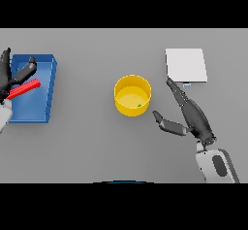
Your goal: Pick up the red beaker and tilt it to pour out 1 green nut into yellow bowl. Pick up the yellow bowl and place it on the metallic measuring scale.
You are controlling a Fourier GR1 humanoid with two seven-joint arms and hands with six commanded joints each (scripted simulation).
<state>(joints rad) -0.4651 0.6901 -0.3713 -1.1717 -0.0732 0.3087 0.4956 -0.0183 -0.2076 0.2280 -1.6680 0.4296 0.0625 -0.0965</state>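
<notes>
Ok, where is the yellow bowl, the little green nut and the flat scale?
Round yellow bowl (pixel 121 108): head view, on its front outer wall.
Small green nut (pixel 140 105): head view, on the nut, lying inside the bowl.
Flat metallic measuring scale (pixel 186 65): head view, on its top plate.

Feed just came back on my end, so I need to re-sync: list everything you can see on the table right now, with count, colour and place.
yellow bowl: one, yellow, middle of the table, upright
green nut: one, green, inside the yellow bowl near its right wall
red beaker: one, red, tilted over the blue bin, held in the left hand
blue bin: one, blue, far left of the table
measuring scale: one, pale grey plate, back right of the table, nothing on it
table: one, grey
left hand: dark, at the left edge, curled round the red beaker
right hand: dark, right of the yellow bowl, fingers straight, thumb spread toward the bowl, not touching it
</notes>
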